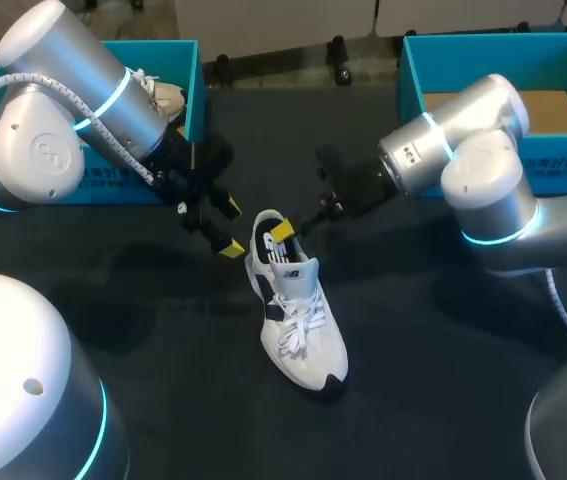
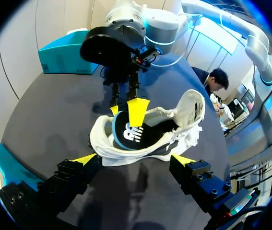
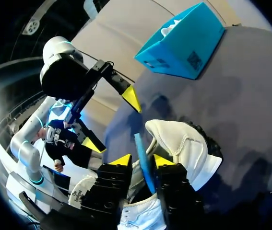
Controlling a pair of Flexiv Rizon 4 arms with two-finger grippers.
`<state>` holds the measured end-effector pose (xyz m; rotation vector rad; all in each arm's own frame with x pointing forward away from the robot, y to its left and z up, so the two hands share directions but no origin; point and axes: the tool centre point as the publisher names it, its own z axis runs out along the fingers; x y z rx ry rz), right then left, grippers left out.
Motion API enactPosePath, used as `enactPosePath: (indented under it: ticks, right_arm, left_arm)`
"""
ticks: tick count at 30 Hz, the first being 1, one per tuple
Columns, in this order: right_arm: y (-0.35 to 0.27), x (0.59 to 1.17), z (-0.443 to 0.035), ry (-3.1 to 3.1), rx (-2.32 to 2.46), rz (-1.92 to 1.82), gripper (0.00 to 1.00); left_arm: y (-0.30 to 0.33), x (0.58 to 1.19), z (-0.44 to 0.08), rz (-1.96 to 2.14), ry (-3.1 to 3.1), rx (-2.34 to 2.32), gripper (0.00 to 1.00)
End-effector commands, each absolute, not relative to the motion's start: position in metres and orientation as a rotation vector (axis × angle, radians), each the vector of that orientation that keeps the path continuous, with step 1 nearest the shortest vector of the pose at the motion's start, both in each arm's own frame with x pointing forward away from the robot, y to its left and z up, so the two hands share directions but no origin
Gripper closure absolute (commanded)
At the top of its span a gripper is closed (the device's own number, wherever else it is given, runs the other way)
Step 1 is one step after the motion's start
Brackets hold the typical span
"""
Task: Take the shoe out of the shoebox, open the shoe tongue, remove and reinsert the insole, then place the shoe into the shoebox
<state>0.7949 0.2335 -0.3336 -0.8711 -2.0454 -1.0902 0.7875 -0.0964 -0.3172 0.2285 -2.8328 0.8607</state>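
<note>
Head view: a white shoe [image 1: 298, 320] is lying on the dark table [image 1: 433, 380], outside the teal shoebox [image 1: 563, 165]. Right gripper [image 3: 142, 162] is closing on the blue-edged insole [image 3: 139, 148] at the shoe's opening. Left gripper [image 1: 229, 228] is hovering just beside the heel, fingers spread, holding nothing

Robotics lab, test-cell style — left arm [image 1: 93, 95] and right arm [image 1: 463, 135], silver with cyan joint rings, over a dark desk [image 1: 423, 360]; teal left shoebox [image 1: 191, 80], right shoebox [image 1: 563, 170].
</note>
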Motion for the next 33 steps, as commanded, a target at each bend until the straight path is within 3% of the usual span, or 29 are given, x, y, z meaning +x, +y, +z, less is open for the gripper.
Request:
enactPosePath:
  ticks: [1, 16, 20, 29, 33]
  right_arm:
    - [0.235, 0.795, -0.341, -2.032, -0.872, -1.074, 1.0]
    - [0.232, 0.768, -0.352, -1.962, -0.909, -1.049, 1.0]
    - [0.232, 0.771, -0.346, -1.983, -0.909, -1.057, 0.61]
    - [0.235, 0.775, -0.328, -2.038, -0.905, -1.071, 0.28]
    - [0.233, 0.777, -0.323, -2.053, -0.914, -1.071, 0.06]
  left_arm:
    - [-0.096, 0.787, -0.317, 0.859, -2.834, 0.228, 0.0]
    - [-0.096, 0.787, -0.317, 0.859, -2.834, 0.228, 0.0]
    - [-0.096, 0.787, -0.317, 0.859, -2.834, 0.228, 0.0]
    - [-0.096, 0.787, -0.317, 0.859, -2.834, 0.228, 0.0]
    - [-0.096, 0.787, -0.317, 0.859, -2.834, 0.228, 0.0]
